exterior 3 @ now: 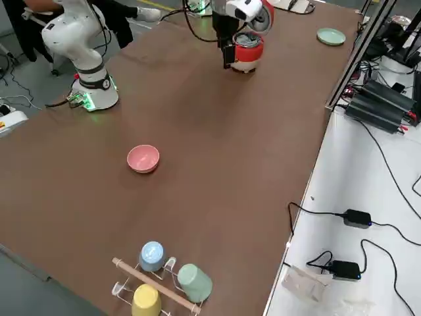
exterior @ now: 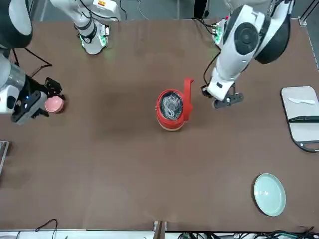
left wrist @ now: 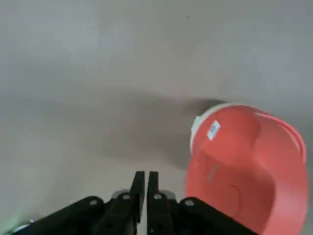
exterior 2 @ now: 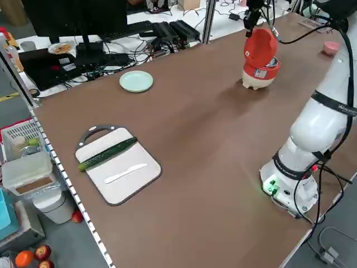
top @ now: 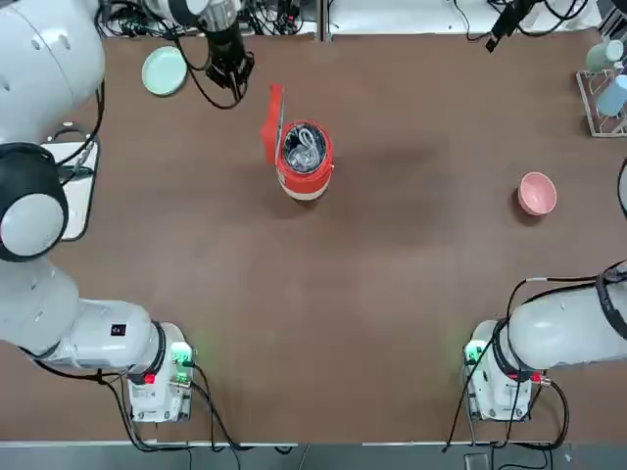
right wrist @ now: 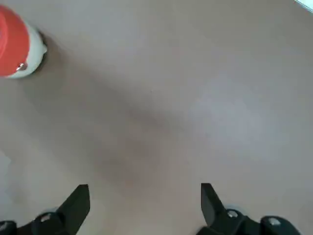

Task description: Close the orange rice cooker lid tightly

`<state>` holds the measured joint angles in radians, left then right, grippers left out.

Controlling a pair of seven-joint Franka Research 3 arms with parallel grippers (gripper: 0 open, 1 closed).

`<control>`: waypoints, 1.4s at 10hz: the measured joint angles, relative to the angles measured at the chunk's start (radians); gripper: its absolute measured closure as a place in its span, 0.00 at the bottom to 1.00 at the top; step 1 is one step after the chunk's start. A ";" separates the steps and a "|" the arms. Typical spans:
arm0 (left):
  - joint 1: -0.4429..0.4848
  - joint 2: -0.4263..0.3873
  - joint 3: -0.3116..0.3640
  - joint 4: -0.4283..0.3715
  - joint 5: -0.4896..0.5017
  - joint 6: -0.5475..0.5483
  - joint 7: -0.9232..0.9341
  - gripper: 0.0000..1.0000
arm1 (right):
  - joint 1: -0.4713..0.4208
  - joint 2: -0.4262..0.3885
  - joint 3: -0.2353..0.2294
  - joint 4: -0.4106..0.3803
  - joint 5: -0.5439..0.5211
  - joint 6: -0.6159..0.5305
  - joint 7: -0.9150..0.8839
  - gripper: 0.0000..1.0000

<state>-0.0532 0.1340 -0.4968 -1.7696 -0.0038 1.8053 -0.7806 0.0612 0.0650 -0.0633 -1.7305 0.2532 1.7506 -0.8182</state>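
Left wrist view: black metal left tool [left wrist: 146, 178] pressed together near glossy, rounded orange lid [left wrist: 244, 186].

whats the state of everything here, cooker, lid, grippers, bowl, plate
orange rice cooker: upright, uncovered, something coiled inside
lid: swung up, open
left gripper: shut, holding nothing, by the lid
right gripper: open, empty, on the robot's right
pink bowl: upright, empty
pale green plate: flat, empty

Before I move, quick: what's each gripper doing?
Left gripper: closed, holding nothing, near the cooker's raised lid.
Right gripper: open, empty, over the table on the pink bowl's side.
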 joint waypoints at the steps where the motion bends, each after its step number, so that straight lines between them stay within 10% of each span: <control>1: -0.027 0.008 -0.001 -0.010 0.000 0.025 -0.037 0.99 | -0.010 0.011 -0.002 -0.049 0.060 0.058 -0.170 0.02; 7: -0.131 0.027 -0.003 -0.019 0.000 0.151 -0.205 0.99 | 0.012 0.136 0.007 -0.216 0.482 0.299 -0.797 0.24; 14: -0.249 0.217 -0.002 -0.023 0.064 0.340 -0.384 0.99 | 0.209 0.327 0.013 -0.384 1.295 0.354 -1.487 0.25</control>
<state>-0.3018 0.3511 -0.4993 -1.7923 0.0606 2.1454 -1.1642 0.2706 0.3922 -0.0499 -2.1145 1.5480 2.1050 -2.3054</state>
